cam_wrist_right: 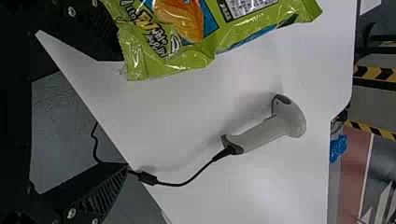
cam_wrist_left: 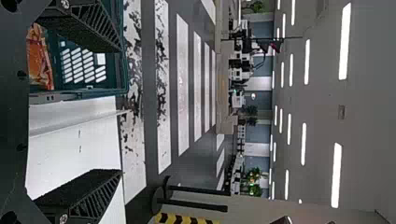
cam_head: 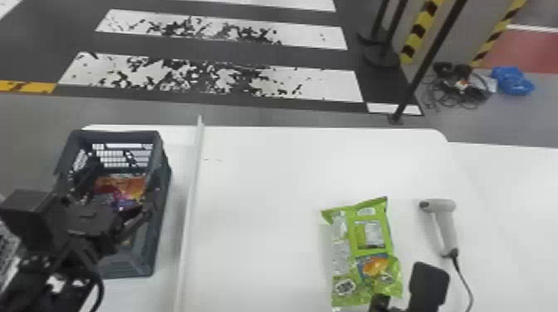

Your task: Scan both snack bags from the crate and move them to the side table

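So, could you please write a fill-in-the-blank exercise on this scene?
The snack bag nearest the barcode scanner is mainly ____.
The scanner lies on the robot's ____ side of that bag.
The left gripper is not shut but ____.
The crate stands on the robot's ____ side of the white divider.
Missing words: green; right; open; left.

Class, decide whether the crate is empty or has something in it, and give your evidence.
Not empty. The head view and left wrist view both show an orange snack bag inside the crate.
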